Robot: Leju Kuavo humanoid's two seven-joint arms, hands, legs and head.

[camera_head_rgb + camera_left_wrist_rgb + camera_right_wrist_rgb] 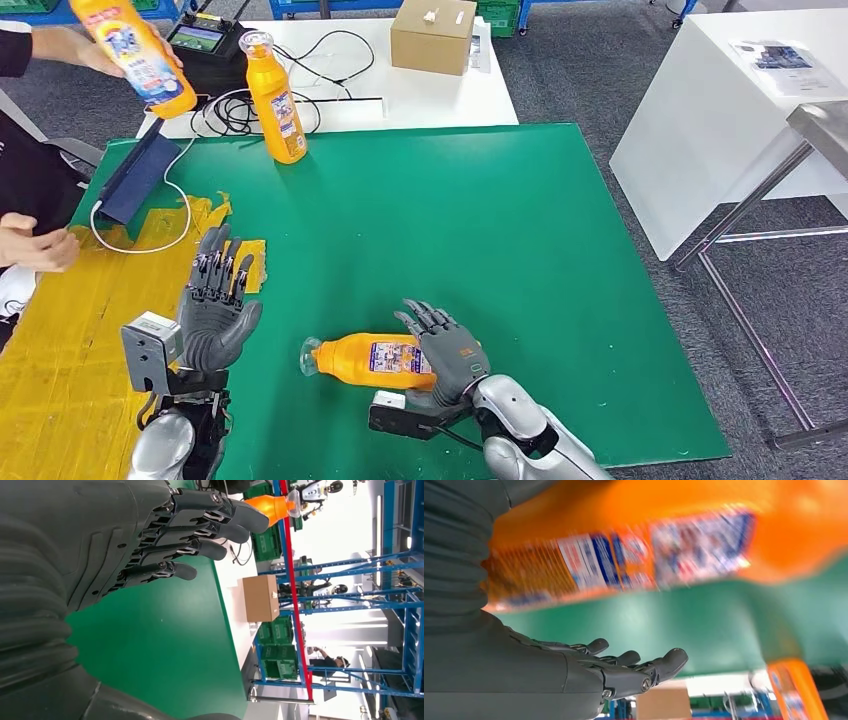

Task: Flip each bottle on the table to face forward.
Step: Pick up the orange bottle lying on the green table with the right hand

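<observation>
An orange bottle (375, 360) lies on its side on the green mat (480, 230), cap end toward my left, printed label facing up. My right hand (448, 350) is moving at its base end with the fingers stretched out; in the right wrist view the blurred bottle (649, 545) lies beside the hand's straight fingers (634, 667). My left hand (215, 300) is raised open, fingers spread, left of the bottle and apart from it. A second orange bottle (277, 97) stands upright at the mat's far edge. A person at the far left holds a third bottle (135, 50) in the air.
A cardboard box (432, 35), a dark device (205, 45) and cables sit on the white table behind. A blue flat case (135, 180) leans at the mat's left edge above yellow tape (60, 330). The person's other hand (35, 245) is at the left. A white table (720, 110) stands to the right.
</observation>
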